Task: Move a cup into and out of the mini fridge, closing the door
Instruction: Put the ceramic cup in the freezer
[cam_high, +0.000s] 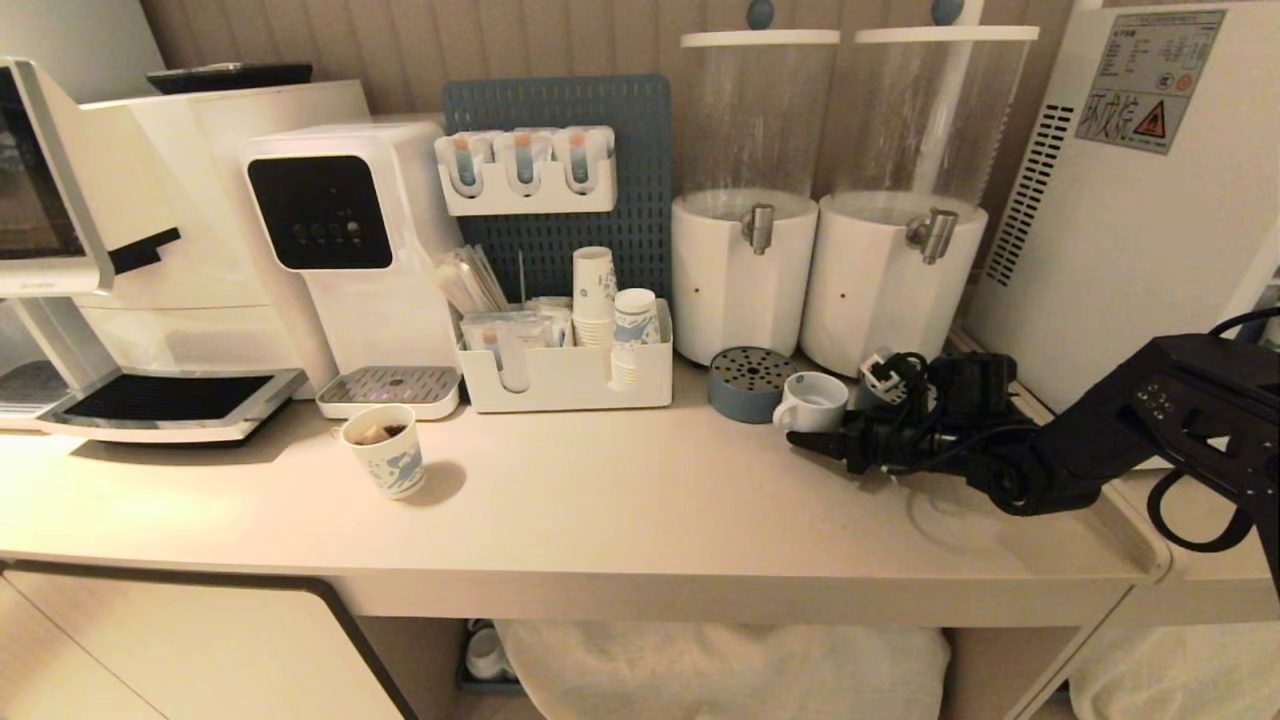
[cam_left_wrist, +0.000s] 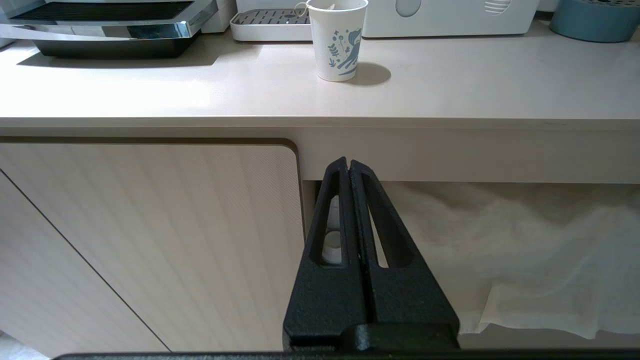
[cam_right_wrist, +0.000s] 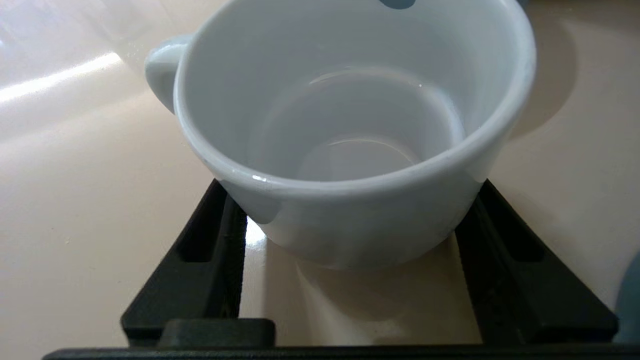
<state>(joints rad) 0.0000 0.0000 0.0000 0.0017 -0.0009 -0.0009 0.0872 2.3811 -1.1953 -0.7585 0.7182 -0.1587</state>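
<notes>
Right tool reaches in from the right across the bench at the cup, which stands upright between a round blue-grey drip stand and a bundle of black cable, in front of two clear drink dispensers. At the far right stands the mini fridge, its vented side and warning sticker facing the camera. A patterned paper cup sits well apart to the left.

From the left wrist, the left tool hangs below the bench edge, fingers pressed together on nothing, before a cabinet door.

From the right wrist, the two fingers flank the cup, both touching its wall, and it rests empty on the bench, handle pointing left.
</notes>
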